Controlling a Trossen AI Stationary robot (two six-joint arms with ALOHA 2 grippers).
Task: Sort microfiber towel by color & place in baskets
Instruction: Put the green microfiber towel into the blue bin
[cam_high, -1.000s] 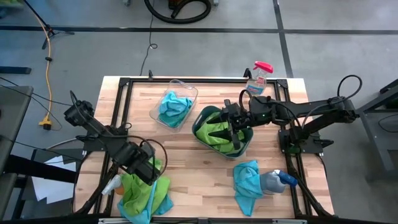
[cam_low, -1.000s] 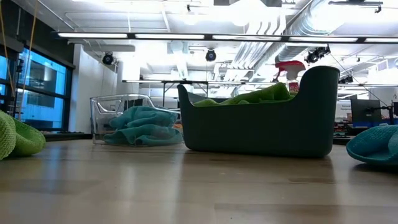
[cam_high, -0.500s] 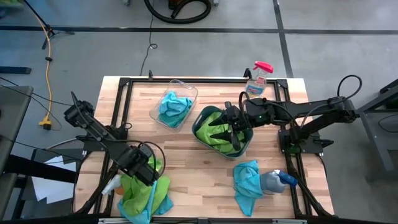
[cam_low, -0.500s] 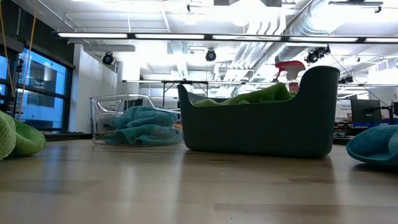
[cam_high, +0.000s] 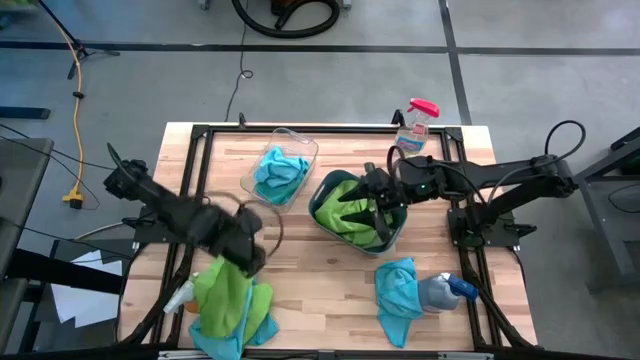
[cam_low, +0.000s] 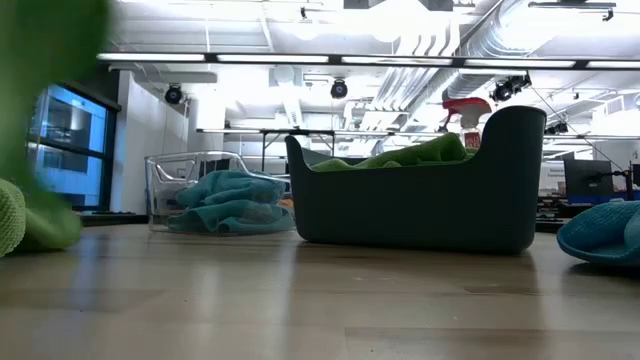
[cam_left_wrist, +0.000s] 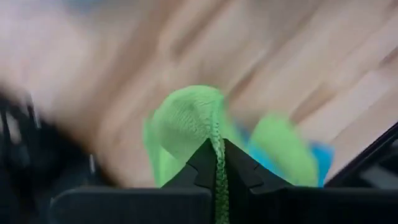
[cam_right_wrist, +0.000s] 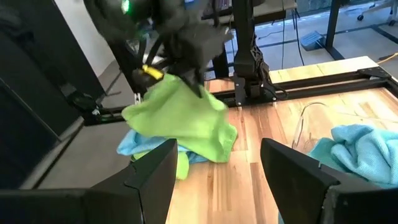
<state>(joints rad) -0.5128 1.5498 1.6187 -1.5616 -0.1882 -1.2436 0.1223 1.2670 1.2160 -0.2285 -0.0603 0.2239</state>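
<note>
My left gripper (cam_high: 246, 252) hangs over the table's near left part, shut on a lime green microfiber towel (cam_high: 222, 296). The towel's lower part lies on a turquoise towel (cam_high: 264, 320). My right gripper (cam_right_wrist: 217, 168) waits open above the dark teal-grey basket (cam_high: 392, 236), which holds green towels (cam_high: 338, 210). The clear basket (cam_high: 296, 150) at the far side holds a turquoise towel (cam_high: 278, 170). Another turquoise towel (cam_high: 398, 292) lies near the right front. My left gripper pinches a raised fold of the green towel (cam_left_wrist: 214, 127) between its two shut fingers (cam_left_wrist: 200, 167). The fingers come from above, pointing down. The towel hangs below them (cam_right_wrist: 180, 118), its upper part lifted and its lower end (cam_high: 216, 322) on the pile.
A pink-topped spray bottle (cam_high: 414, 126) stands at the far right. A blue-topped one (cam_high: 446, 290) lies beside the right-hand turquoise towel, and another bottle (cam_high: 180, 298) lies at the left of the pile. A black metal frame (cam_high: 470, 215) rims the table. Bare wood lies in the middle.
My left gripper has shut on the green towel in the pile and risen, shifting toward the table's middle and turning. The towel's upper part has been drawn up into a peak, while its lower part stays on the pile.
</note>
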